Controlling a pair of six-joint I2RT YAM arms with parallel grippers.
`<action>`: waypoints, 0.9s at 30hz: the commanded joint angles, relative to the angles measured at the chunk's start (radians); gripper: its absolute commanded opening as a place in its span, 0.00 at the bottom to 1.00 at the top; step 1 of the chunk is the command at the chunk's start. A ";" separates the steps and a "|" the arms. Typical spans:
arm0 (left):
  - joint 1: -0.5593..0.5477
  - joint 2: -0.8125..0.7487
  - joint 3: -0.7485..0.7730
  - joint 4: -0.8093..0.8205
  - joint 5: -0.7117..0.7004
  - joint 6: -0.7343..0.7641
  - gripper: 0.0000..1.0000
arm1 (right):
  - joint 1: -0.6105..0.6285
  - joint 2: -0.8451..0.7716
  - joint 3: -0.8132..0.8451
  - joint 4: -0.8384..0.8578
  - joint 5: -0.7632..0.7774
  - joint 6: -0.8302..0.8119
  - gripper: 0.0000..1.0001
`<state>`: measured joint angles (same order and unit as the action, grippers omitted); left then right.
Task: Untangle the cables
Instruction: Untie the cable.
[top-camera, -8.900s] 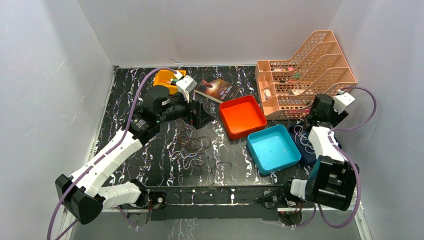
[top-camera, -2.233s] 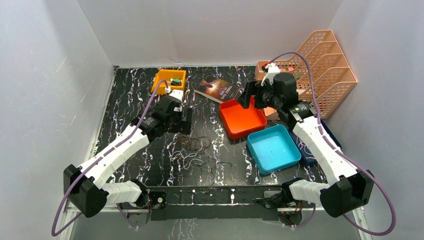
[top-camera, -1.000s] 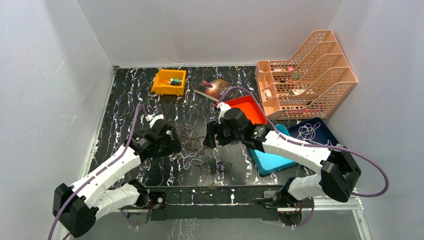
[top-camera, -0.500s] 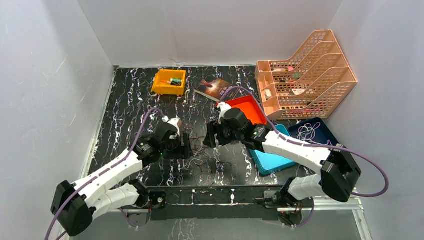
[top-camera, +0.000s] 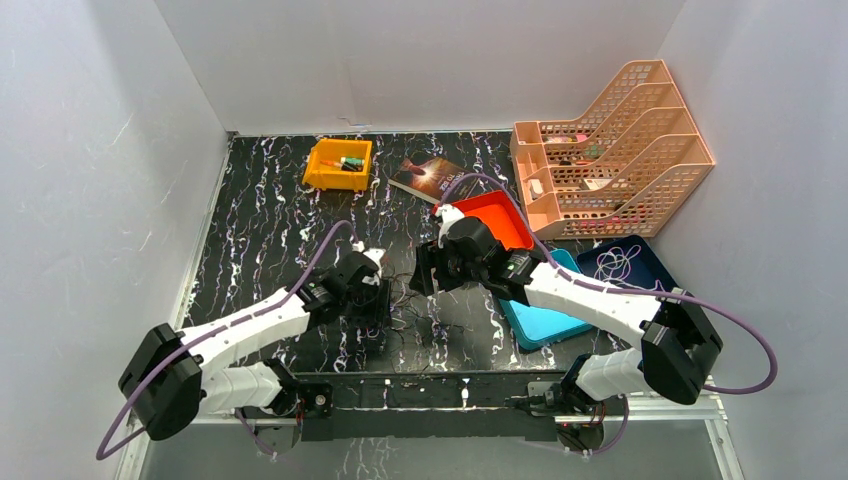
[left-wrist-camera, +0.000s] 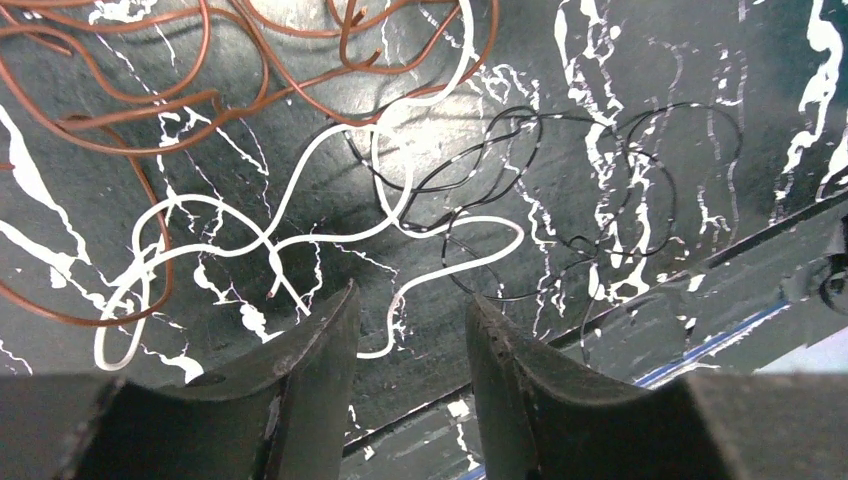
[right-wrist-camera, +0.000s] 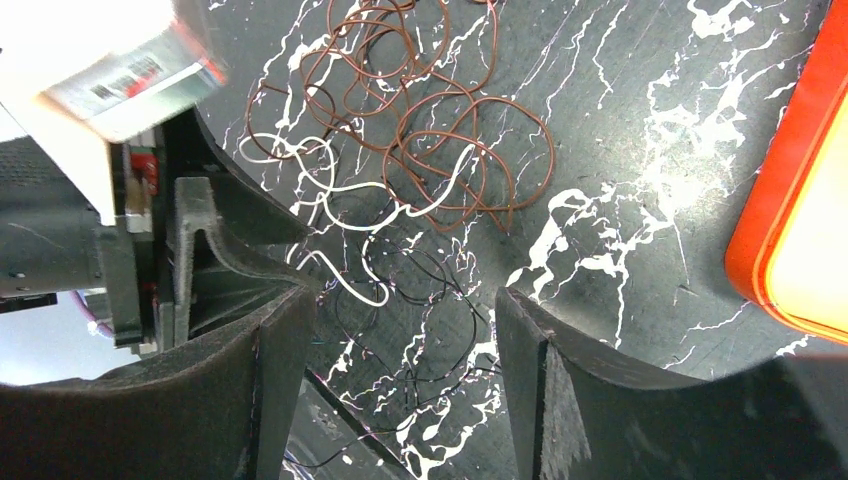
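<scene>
The cables (top-camera: 412, 312) lie in a loose tangle on the black marbled table between my two grippers. In the left wrist view the brown cable (left-wrist-camera: 150, 100) loops at the upper left, the white cable (left-wrist-camera: 300, 205) winds through the middle, and the thin black cable (left-wrist-camera: 600, 180) lies to the right. My left gripper (left-wrist-camera: 410, 292) is low over the table with its jaws apart. The white cable's end lies on the table between its tips, ungripped. My right gripper (right-wrist-camera: 402, 294) hangs open over the black cable (right-wrist-camera: 430, 300), holding nothing. The left gripper (top-camera: 370, 305) stands just left of the right gripper (top-camera: 425, 272).
A red tray (top-camera: 500, 215) and a teal tray (top-camera: 535, 325) lie under the right arm. A dark blue tray (top-camera: 640, 255) at the right holds a pale cord. Behind stand a peach file rack (top-camera: 610, 140), a book (top-camera: 433, 177) and an orange bin (top-camera: 340, 163). The arms' base rail (top-camera: 430, 390) borders the front edge.
My left gripper has moved down to the tangle's near-left side, and its jaws have narrowed. The right arm has moved far to the left.
</scene>
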<state>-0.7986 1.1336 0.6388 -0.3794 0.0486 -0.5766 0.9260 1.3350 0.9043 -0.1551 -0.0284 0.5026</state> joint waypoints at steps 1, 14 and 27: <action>-0.014 0.025 -0.022 0.012 0.015 0.003 0.39 | 0.005 -0.013 -0.006 0.032 0.011 0.011 0.73; -0.016 0.100 -0.006 0.041 -0.018 0.006 0.13 | 0.005 -0.026 -0.003 0.014 0.022 0.012 0.73; -0.015 -0.024 0.203 -0.147 -0.139 0.003 0.00 | 0.004 -0.138 -0.052 0.078 0.109 -0.044 0.81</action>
<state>-0.8074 1.2011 0.7021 -0.4278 -0.0040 -0.5758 0.9260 1.2808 0.8650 -0.1562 0.0116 0.5133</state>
